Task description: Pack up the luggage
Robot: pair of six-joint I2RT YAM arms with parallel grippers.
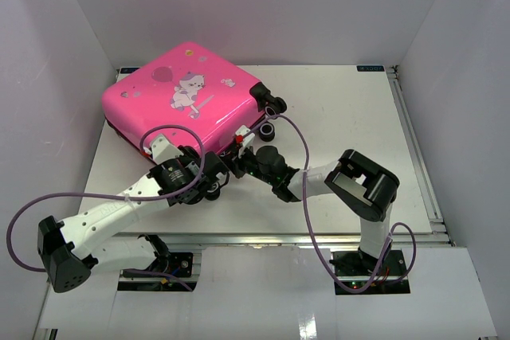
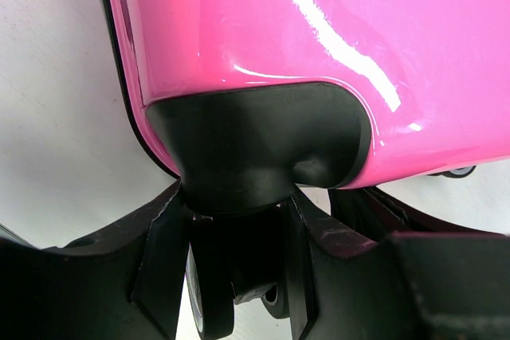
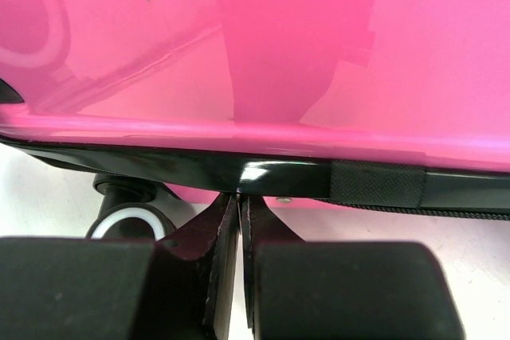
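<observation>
So the pink suitcase [image 1: 187, 97] lies flat and zipped shut in the upper left of the overhead view, on the white table [image 1: 343, 117], cartoon print facing up. Its wheels point toward the middle of the frame. Both arms reach in to its near right corner.

In the left wrist view the left gripper [image 2: 235, 276] straddles one of the black wheels [image 2: 209, 300] at the bottom of the frame. The wheel and its bracket sit right between the two fingers [image 2: 163, 260], just under the black corner housing [image 2: 247, 149]. The jaws are clearly apart, but they actually squeeze the wheel and its bracket rather than only sit around them.

The right gripper [image 3: 238, 252] is clenched tight, fingers pressed flat together. Its tips poke up against the black zipper trim [image 3: 183, 166] running along the suitcase's edge, mid-frame. Another wheel [image 3: 127, 216] shows at lower left, just beside the fingers.
</observation>
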